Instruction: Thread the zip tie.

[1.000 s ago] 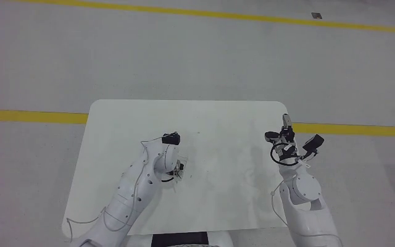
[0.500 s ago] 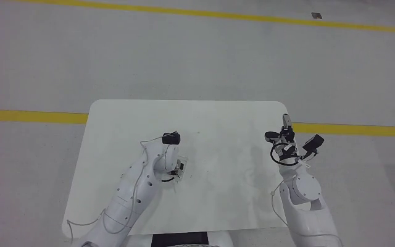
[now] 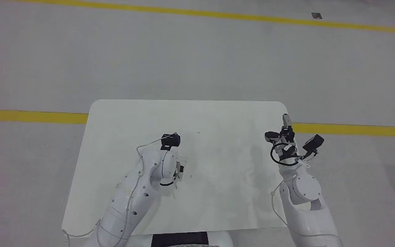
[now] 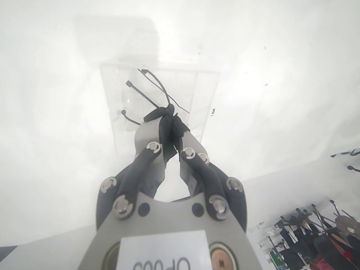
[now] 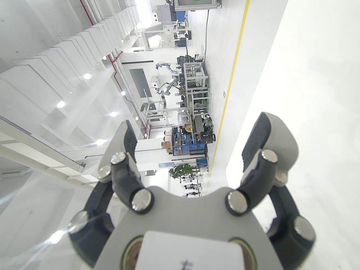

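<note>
Left gripper: fingertips pinched shut on black zip tie, over clear tray on white table, left of centre. Tie's head end lies inside tray, beside two other ties. Right gripper: jaws wide apart, empty, raised at table's right edge. White label on left wrist plate, print cropped by frame edge.
</note>
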Motion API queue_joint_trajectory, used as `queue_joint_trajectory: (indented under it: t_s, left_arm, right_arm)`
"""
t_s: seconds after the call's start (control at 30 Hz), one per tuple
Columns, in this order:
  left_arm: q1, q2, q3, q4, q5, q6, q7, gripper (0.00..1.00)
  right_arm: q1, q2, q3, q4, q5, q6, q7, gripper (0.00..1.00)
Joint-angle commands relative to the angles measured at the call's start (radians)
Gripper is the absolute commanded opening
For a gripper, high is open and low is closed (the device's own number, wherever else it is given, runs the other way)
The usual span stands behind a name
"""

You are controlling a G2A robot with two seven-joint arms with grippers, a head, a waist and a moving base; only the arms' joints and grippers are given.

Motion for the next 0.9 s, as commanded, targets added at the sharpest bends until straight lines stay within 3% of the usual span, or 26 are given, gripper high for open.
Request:
queue_joint_trajectory:
  t_s: [0.0,0.13,0.43,0.6,0.87]
  left_arm:
    - [0.012,0.006,-0.007,-0.019,0.007,0.0,0.0,0.0]
    - [0.033,0.017,-0.028,-0.065,0.007,0.0,0.0,0.0]
    - [0.096,0.052,-0.079,-0.218,-0.06,-0.014,0.0,0.0]
    - [0.116,0.073,-0.107,-0.261,-0.123,-0.035,0.0,0.0]
    - [0.142,0.118,-0.163,-0.326,-0.284,-0.102,0.0,0.0]
  right_arm:
    - [0.0,0.0,0.0,0.0,0.0,0.0,0.0,1.0]
    - [0.0,0.0,0.0,0.0,0.0,0.0,0.0,1.0]
    - [0.0,0.0,0.0,0.0,0.0,0.0,0.0,1.0]
    - [0.0,0.0,0.0,0.0,0.0,0.0,0.0,1.0]
    - [0.0,0.0,0.0,0.0,0.0,0.0,0.0,1.0]
